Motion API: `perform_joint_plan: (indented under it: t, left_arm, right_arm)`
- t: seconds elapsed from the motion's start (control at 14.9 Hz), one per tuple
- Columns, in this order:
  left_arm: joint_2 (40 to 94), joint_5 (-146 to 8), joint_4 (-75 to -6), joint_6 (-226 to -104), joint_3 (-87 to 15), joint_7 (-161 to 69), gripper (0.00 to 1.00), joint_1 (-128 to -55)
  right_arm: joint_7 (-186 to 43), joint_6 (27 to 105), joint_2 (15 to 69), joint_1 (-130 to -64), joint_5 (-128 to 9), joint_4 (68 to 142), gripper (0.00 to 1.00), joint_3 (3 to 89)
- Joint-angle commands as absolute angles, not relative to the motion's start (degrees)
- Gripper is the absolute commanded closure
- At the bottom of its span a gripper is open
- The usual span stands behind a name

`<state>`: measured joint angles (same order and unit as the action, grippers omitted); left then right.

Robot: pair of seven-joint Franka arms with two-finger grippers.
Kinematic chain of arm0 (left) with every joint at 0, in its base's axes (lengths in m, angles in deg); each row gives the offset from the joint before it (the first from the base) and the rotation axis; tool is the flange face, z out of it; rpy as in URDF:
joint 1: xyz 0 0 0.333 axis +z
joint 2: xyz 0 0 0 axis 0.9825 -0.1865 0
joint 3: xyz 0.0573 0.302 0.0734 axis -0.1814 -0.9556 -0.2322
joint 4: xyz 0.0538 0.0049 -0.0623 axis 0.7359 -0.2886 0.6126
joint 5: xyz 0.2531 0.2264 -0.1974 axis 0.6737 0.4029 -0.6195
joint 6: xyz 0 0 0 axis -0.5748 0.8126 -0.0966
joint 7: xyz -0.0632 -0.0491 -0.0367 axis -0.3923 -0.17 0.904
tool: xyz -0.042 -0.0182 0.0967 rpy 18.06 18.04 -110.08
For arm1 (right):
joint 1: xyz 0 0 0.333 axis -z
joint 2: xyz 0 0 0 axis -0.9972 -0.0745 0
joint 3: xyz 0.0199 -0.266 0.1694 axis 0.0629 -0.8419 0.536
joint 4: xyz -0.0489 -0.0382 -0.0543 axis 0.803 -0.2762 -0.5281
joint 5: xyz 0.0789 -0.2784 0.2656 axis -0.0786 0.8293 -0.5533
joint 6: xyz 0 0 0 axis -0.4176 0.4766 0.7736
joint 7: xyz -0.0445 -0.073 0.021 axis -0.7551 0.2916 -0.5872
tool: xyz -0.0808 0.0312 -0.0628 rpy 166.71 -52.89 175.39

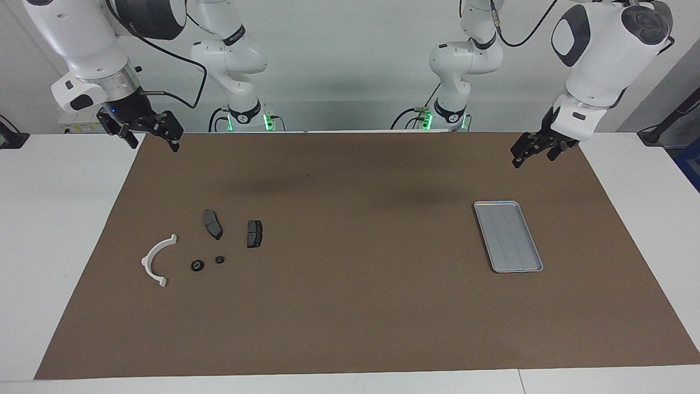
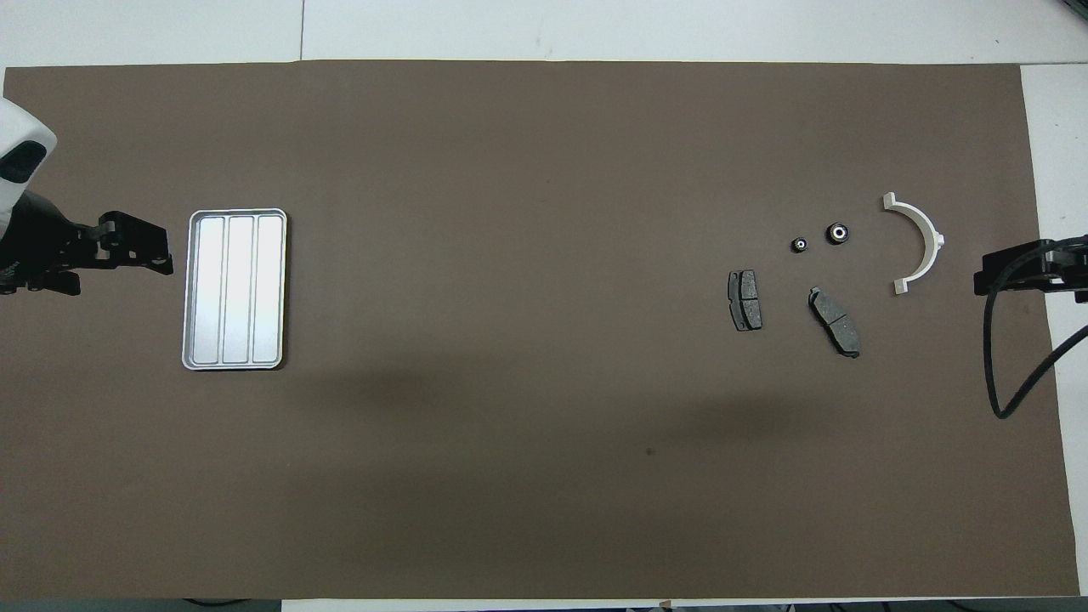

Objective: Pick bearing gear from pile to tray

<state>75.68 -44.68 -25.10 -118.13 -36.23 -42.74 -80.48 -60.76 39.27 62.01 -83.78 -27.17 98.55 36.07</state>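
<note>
I have not started yet: the tray [image 1: 508, 236] is bare, both little black round gears [image 1: 197, 266] sit in the pile [image 1: 208, 246] near my right arm's end, and my left gripper [image 1: 538, 148] and right gripper [image 1: 143, 131] hang open, holding nothing.

Both arms [image 1: 601, 49] are glossy white with rounded shells, dark grey oval caps at the joints and black bands between segments. Each wrist ends in a silver metal ring above a black gripper [image 1: 146, 130] built of angular links, and black cables loop along the arms. Green lights glow at the two bases [image 1: 246, 120].
</note>
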Motion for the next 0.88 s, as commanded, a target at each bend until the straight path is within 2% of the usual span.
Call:
perform_joint_plan:
  t: [0.0, 0.67, 0.81]
  left_arm:
    - [76.84, -43.88, -26.49, -118.97, -36.05, -42.23, 0.00, -80.22]
    - [76.84, -43.88, -26.49, -118.97, -36.05, -42.23, 0.00, -80.22]
    - [76.84, -43.88, -26.49, -118.97, -36.05, -42.23, 0.00, -80.22]
  right_arm:
    - [-58.90, 39.02, 63.04, -83.00, -26.43, 99.17, 0.00, 36.79]
    - [-58.98, 39.90, 62.69, -83.09, -27.13, 99.26, 0.01, 36.97]
    - [-59.33, 42.61, 61.38, -82.83, -27.13, 99.60, 0.01, 36.97]
